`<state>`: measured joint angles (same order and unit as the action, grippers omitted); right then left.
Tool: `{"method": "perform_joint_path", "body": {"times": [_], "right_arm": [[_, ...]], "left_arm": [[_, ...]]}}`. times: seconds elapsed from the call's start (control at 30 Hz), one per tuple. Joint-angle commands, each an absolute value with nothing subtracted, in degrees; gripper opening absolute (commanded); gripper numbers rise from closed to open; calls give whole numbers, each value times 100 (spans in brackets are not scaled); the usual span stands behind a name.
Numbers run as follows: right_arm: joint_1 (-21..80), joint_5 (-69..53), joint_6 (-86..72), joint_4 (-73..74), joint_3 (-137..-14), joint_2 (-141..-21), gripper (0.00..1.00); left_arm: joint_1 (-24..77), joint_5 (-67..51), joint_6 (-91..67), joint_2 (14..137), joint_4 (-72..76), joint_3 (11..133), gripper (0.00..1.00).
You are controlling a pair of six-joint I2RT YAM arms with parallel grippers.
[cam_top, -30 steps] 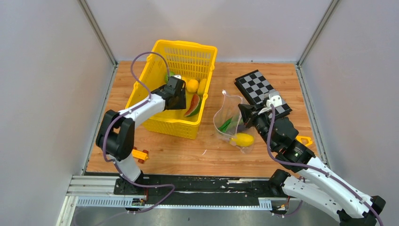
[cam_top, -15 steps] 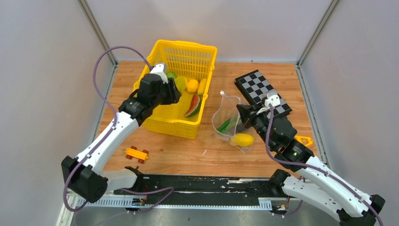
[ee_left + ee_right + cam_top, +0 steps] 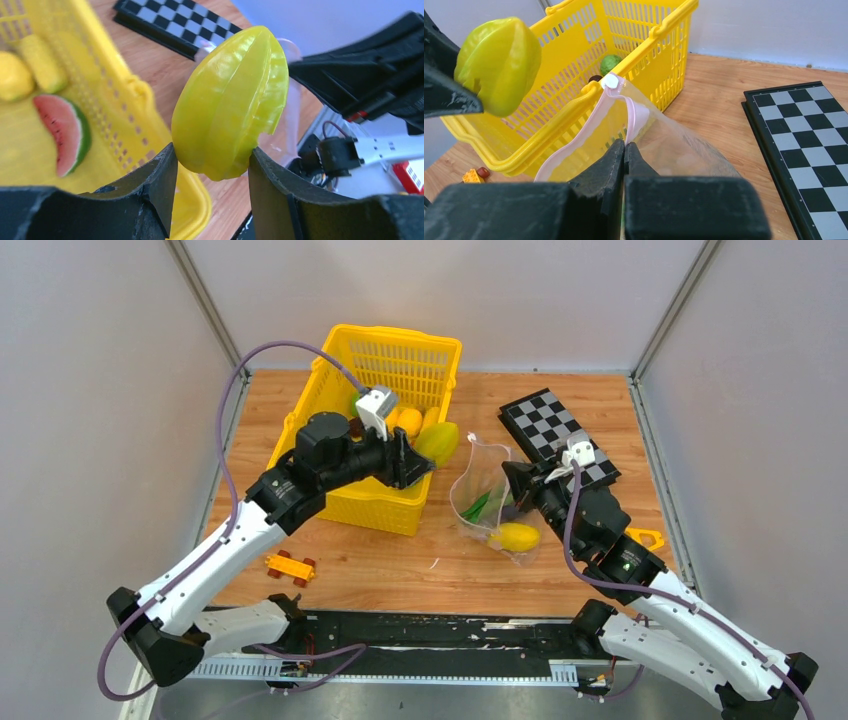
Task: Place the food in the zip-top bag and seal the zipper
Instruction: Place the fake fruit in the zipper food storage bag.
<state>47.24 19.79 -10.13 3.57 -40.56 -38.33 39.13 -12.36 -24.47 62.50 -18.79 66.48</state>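
Note:
My left gripper is shut on a yellow-green ribbed toy fruit, seen close in the left wrist view and in the right wrist view. It holds the fruit above the basket's right rim, just left of the bag's mouth. My right gripper is shut on the pink zipper strip of the clear zip-top bag and holds the mouth up and open. The bag holds a yellow lemon and green pods. A watermelon slice and yellow fruits lie in the basket.
The yellow lattice basket stands at the back left of the table. A chequerboard lies at the back right. An orange toy car sits near the front left. A yellow-orange object lies by my right arm.
My left gripper has lifted the yellow-green fruit out of the basket and carried it right, toward the bag's mouth. The right gripper has kept its hold on the bag.

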Motion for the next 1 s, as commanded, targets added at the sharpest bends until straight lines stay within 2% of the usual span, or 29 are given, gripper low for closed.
{"method": "perform_joint_path", "body": {"times": [0.0,0.17,0.57,0.97], "right_arm": [[4754,1957,-1153,78,-4106,-3816,0],[4750,1999,-1154,86,-4070,-3753,0],[4751,1958,-1142,51,-4058,-3749,0],[4754,1871,-1151,50,-4081,-3706,0]], "left_arm": [[4279,-1793,-1934,6343,-1591,6974,35],[4508,-2282,-1904,6499,-1447,6944,35],[4877,-2115,-1866,6983,-1588,7160,34],[5265,-601,-1963,7493,-2026,7465,46]]}}
